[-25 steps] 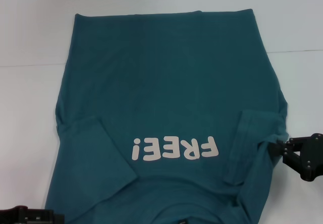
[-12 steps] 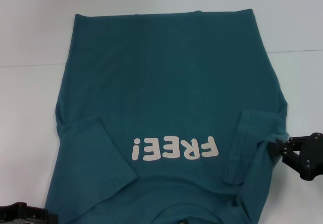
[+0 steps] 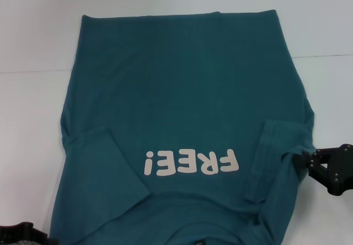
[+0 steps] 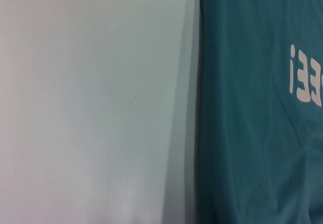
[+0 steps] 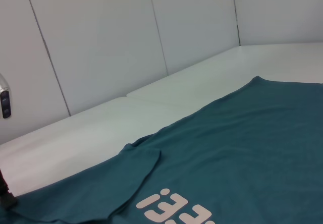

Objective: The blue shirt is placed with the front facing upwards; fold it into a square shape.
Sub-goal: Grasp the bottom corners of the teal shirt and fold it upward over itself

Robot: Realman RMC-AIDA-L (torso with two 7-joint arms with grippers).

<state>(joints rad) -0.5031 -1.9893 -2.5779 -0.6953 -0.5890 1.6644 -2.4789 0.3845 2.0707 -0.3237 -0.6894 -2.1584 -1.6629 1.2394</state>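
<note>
Teal-blue cotton fills the near half of the scene: the blue shirt (image 3: 182, 118) lies flat and front-up on the white surface (image 3: 33, 24), collar end toward the robot, white "FREE!" lettering (image 3: 191, 163) reading upside down from the head view. Both short sleeves are already turned inward onto the body, the left sleeve (image 3: 105, 168) lying as a diagonal flap, the right sleeve (image 3: 276, 156) as a narrower band.

Nearest, at the lower left corner of the head view, the left gripper (image 3: 22, 235) sits just beside the shirt's shoulder edge, mostly out of frame; whether its fingers are apart or together cannot be told. Its wrist camera looks down on bare surface and the shirt's long side edge (image 4: 199, 108).

Slightly farther, the right gripper (image 3: 331, 170) rests at the shirt's right edge by the folded sleeve. Its fingers are closed, with cloth pinched between them.

Beyond, the body of the shirt runs smooth to the hem (image 3: 176, 15) at the far side.

The fabric is light, limp and unlikely to slip; it will sag and crease when lifted, so a pinch at both shoulder corners near the collar, carried evenly toward the hem, seems the sound hold.
</note>
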